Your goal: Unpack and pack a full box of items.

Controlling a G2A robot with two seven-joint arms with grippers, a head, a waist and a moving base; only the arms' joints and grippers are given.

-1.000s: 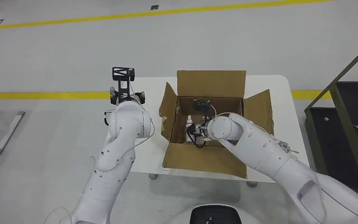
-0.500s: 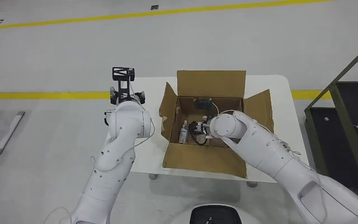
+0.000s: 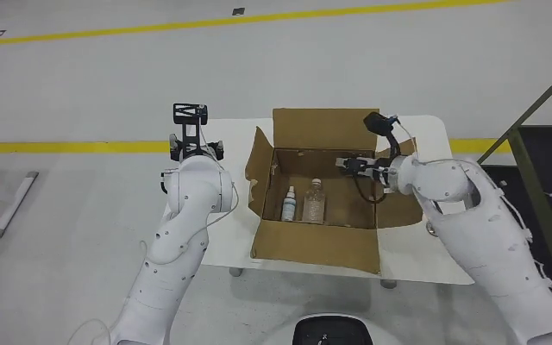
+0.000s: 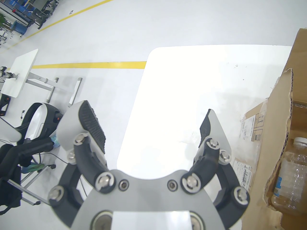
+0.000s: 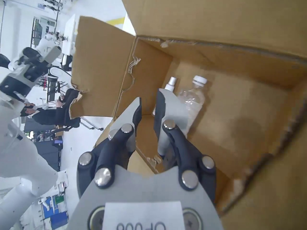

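The brown cardboard box (image 3: 326,129) sits open on the white counter (image 3: 228,142). Its flaps are folded out, and some edges are torn and rough. On its floor, on the side nearer the left arm, two bottles lie close together. One is a small white spray bottle (image 3: 289,205). The other is a bigger see-through bottle (image 3: 315,203) with a white cap. The rest of the box floor is bare, so I think the job is somewhere in the middle, but I cannot tell if things are going in or coming out. The right gripper (image 5: 149,99) hangs over the other side of the box, its jaws almost closed with only a thin gap, holding nothing. The left gripper (image 4: 146,111) is over the counter's left edge, beside the box, with its jaws wide open and empty. If a bottle comes out next, the right jaws must open wider, go down and close around its middle. The big bottle looks thin, crinkly and round, so it may roll or squash, and a soft squeeze seems best.
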